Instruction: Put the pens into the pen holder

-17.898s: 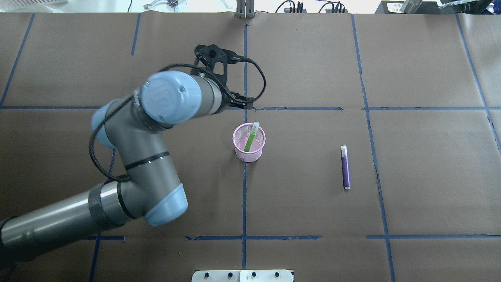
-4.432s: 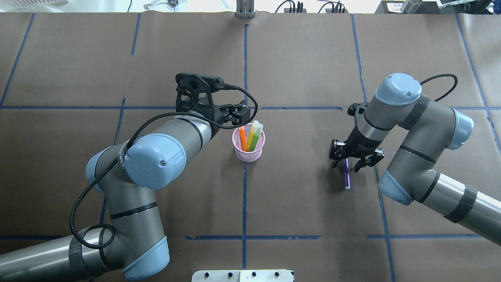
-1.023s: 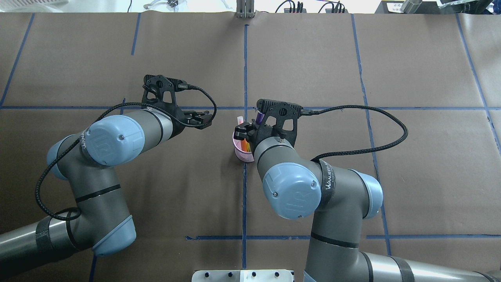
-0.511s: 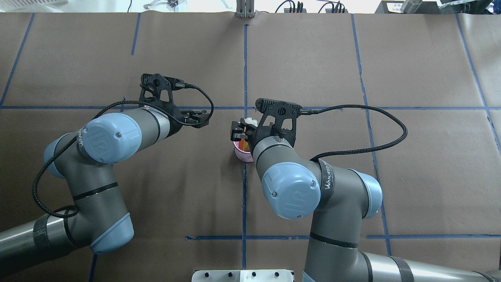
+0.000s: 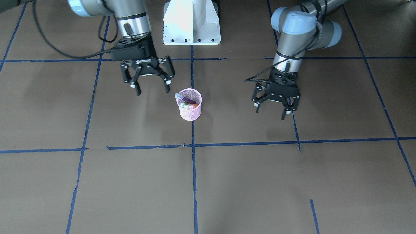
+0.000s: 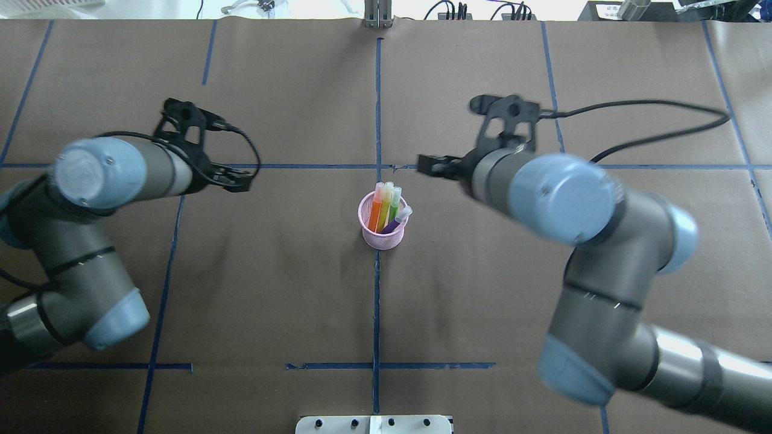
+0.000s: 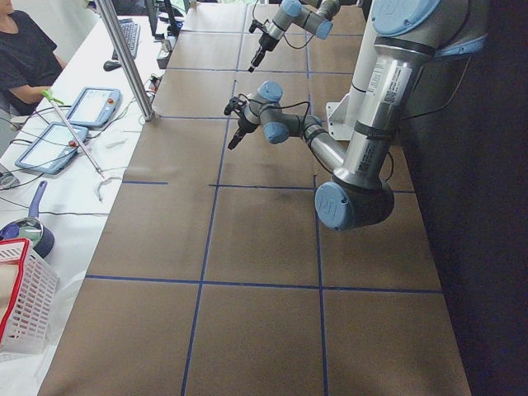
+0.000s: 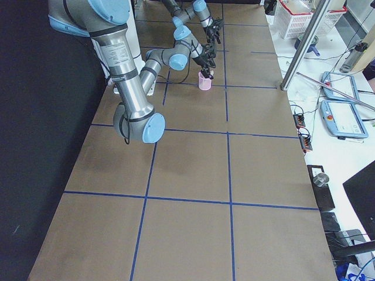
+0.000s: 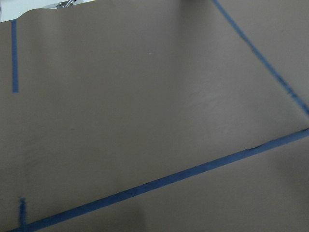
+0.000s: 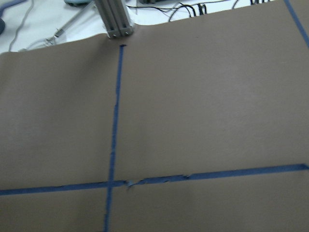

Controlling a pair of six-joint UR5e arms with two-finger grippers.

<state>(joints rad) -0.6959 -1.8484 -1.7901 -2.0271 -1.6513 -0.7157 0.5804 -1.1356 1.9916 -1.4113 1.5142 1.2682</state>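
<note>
Gaping wide, left gripper [image 5: 271, 112] and right gripper [image 5: 152, 91] flank the pen holder [image 5: 190, 110] on table [image 5: 247, 185].

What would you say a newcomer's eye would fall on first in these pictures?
Most likely the pink pen holder in the middle of the brown table, with the bright pens standing in it and the purple pen tilted most. Next, the left gripper and right gripper, both open and empty, hanging on either side of it.
</note>
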